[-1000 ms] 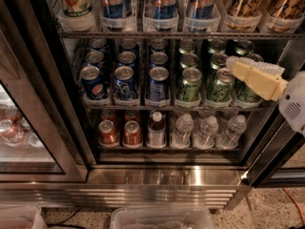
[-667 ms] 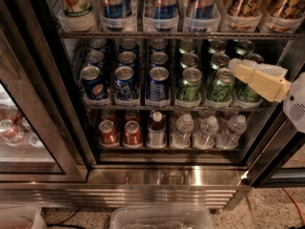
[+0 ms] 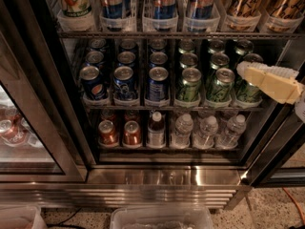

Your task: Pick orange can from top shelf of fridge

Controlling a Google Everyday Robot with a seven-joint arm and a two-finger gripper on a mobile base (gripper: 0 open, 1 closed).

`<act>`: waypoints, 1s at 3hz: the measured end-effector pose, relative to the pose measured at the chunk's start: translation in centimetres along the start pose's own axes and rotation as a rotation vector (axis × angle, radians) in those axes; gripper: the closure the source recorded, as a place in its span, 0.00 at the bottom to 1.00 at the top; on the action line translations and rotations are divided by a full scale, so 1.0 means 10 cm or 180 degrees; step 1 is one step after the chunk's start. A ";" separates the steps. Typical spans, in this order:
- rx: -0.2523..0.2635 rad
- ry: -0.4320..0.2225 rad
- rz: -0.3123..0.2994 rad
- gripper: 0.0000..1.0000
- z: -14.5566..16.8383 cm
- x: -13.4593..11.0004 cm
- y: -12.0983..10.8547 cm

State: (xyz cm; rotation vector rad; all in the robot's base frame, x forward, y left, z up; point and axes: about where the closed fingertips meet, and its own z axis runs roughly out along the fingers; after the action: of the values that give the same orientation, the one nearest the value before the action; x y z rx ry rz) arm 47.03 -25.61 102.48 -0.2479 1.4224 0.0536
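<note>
Fridge point(image 3: 157, 176): door open, dark frame, stainless-steel base, three wire racks in view.

Top shelf point(image 3: 157, 34): clear plastic trays across the rack. From the left there is one white and green can point(image 3: 75, 1), then three tall blue-silver cans point(image 3: 163, 1). The orange can point(image 3: 240, 1) stands in a tray right of the blue-silver ones. Only its lower body shows, copper-orange with dark diagonal streaks, and its top is cut off by the upper edge of the view. A second can of the same look point(image 3: 284, 1) stands in the next tray to its right.

Middle rack: blue cola cans point(image 3: 125, 82) in the left three columns, green cans point(image 3: 189, 84) in the right three, all upright, lids showing.

Bottom rack: two small red-brown cans point(image 3: 120, 133) at left, a dark bottle with a white cap point(image 3: 156, 130) beside them, then clear water bottles point(image 3: 206, 130).

Gripper point(image 3: 246, 70): pale cream, entering from the right edge. It is at middle-rack height, in front of the rightmost green cans and below the top shelf. It is apart from the orange can, which sits above it. Nothing is held. Whether the gripper is spread or closed cannot be told from this angle.

Foreground: clear plastic bin point(image 3: 162, 218) on the speckled floor below the base, and an orange cable point(image 3: 293, 202) at lower right. A neighbouring glass door point(image 3: 24, 128) stands at left, with blurred cans behind it.
</note>
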 end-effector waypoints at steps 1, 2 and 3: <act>0.0036 0.0022 0.0042 0.00 0.04 -0.01 -0.02; 0.0082 0.0034 0.0139 0.00 0.10 0.00 -0.05; 0.0077 0.0053 0.0199 0.00 0.15 0.03 -0.04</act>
State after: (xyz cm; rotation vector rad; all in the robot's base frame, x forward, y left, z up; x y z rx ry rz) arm 48.56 -25.71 102.44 -0.1844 1.4464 0.0857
